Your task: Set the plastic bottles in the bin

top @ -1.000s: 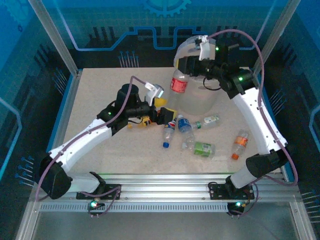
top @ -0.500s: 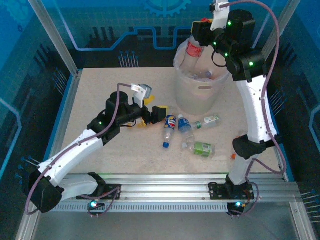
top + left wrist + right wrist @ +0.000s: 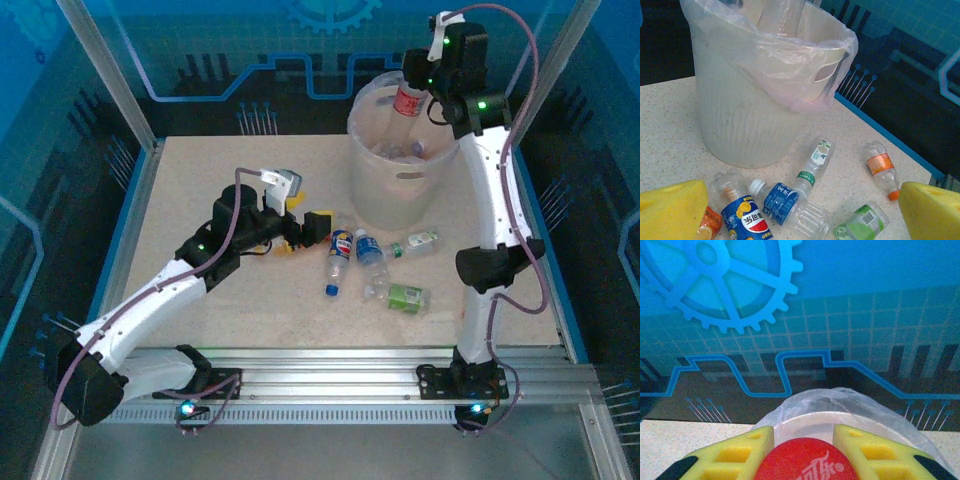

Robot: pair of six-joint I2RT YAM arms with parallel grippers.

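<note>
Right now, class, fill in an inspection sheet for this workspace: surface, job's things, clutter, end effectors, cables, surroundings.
Surface: speckled beige tabletop, bottles loose on it.
Job's things: off-white bin, clear liner, upright; Pepsi bottle, blue-label bottle, white-and-green-label bottle, green-label bottle and orange-label bottle lie on the table near it.
Clutter: nothing seen.
End effectors: left end effector open, well above the tabletop; right end effector shut on a red-label bottle above the bin.
Cables: left arm's cable and right arm's cable loop along their arms.
Surroundings: blue gear-print panel, aluminium frame rail at the near edge.
</note>
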